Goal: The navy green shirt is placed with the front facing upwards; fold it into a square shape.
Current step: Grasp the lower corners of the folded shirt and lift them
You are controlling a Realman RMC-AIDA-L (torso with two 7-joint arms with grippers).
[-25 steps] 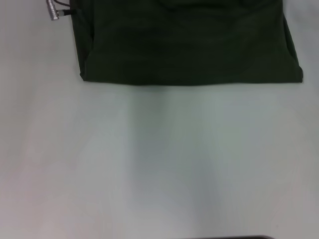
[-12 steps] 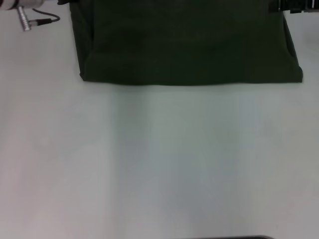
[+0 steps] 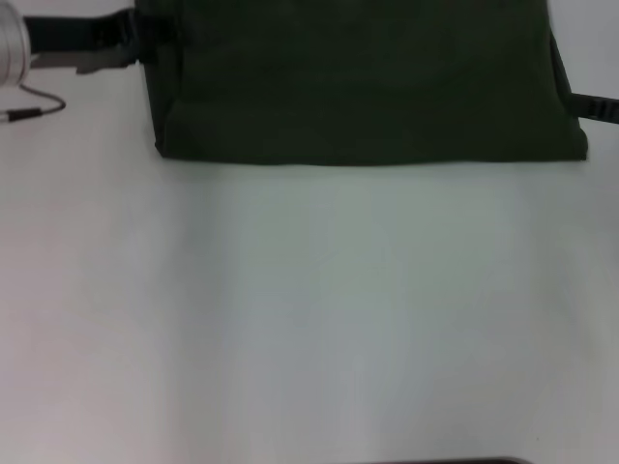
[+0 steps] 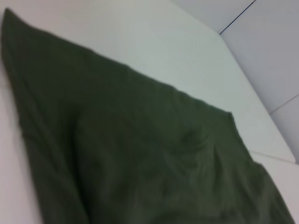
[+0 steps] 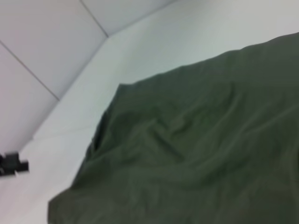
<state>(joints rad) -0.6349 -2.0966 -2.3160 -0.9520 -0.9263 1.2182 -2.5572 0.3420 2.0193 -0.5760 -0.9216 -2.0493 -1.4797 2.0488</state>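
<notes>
The shirt [image 3: 363, 82] was laid flat at the far side of the counter [image 3: 309, 319]. The left pincer [image 3: 92, 43] was seen at its far left edge, the right pincer [image 3: 595, 106] at its right edge. The left pincer was part open, the right open, and neither had hold of the cloth.

- The navy green shirt [image 3: 358, 87] is a plain dark olive green, with no print showing on its upper surface.
- The table [image 3: 309, 319] under it is pale white-grey and unpatterned.
- The left gripper [image 3: 92, 43], beside the shirt's edge, is black with a silver cylindrical part.
</notes>
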